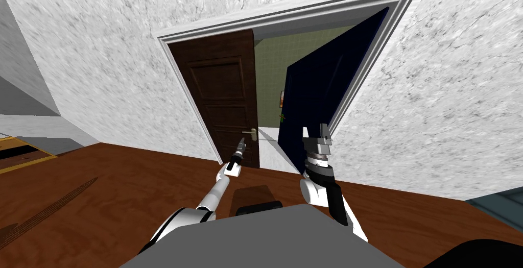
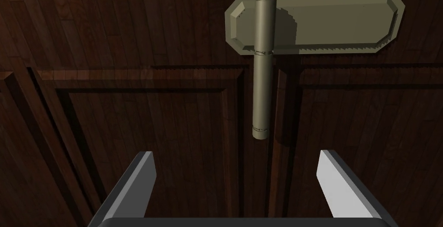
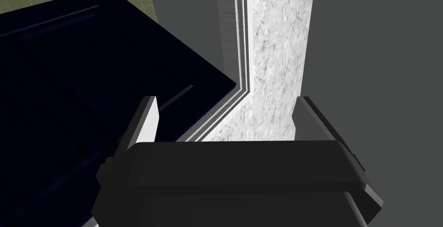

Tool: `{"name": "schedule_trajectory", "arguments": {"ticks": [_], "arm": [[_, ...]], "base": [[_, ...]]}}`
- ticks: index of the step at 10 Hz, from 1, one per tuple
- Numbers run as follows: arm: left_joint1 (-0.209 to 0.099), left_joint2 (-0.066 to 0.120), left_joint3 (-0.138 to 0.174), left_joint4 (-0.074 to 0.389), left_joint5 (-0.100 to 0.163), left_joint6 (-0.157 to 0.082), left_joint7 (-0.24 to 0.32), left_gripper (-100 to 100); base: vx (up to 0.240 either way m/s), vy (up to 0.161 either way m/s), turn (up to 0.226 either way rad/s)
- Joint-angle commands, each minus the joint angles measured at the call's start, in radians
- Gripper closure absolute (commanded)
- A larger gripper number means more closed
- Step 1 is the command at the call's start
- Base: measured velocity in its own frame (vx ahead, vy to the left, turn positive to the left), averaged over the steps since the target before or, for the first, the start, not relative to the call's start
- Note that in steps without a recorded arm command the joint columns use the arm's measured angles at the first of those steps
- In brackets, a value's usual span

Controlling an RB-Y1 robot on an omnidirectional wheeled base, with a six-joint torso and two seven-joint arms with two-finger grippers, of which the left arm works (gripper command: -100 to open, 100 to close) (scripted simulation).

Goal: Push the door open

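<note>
The brown panelled door (image 1: pixel 224 96) is set left in the doorway, its lever handle (image 2: pixel 262 73) just ahead of the left gripper (image 2: pixel 236 156), whose jaws are apart. The lever could be snagged by a misaimed push. The right gripper (image 3: pixel 227 103), jaws apart, is held beside the dark blue door leaf (image 3: pixel 86 86).

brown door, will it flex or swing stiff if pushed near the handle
Probably rigid: the brown door looks like panelled wood, so it should swing as one piece. Pushing by the lever handle, at its free edge, likely turns it easiest. The thin fingers of the left end effector might slide on the flat panel.
</note>
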Motion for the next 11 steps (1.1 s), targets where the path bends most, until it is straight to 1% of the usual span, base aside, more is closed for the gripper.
{"name": "schedule_trajectory", "arguments": {"ticks": [1,2,3,6,7,8,11], "arm": [[-0.022,-0.006,0.001,0.04,0.0,0.0,0.0,-100],[-0.033,-0.009,0.001,0.06,0.0,0.001,0.001,-100],[-0.051,-0.014,0.001,0.091,0.0,0.002,0.002,-100],[-0.085,-0.025,0.001,0.149,0.0,0.005,0.004,-100],[-0.078,-0.022,0.001,0.138,0.0,0.002,0.004,-100],[-0.08,-0.004,0.004,0.142,0.001,0.002,0.003,-100],[-0.081,0.009,0.009,0.145,0.003,0.002,0.001,-100]], "base": [[0.071,0.055,-0.015],[0.074,0.049,-0.026],[0.084,0.064,-0.028],[0.078,0.048,-0.021],[0.035,0.018,-0.006],[0.11,-0.024,-0.028],[0.173,-0.036,-0.019]]}}
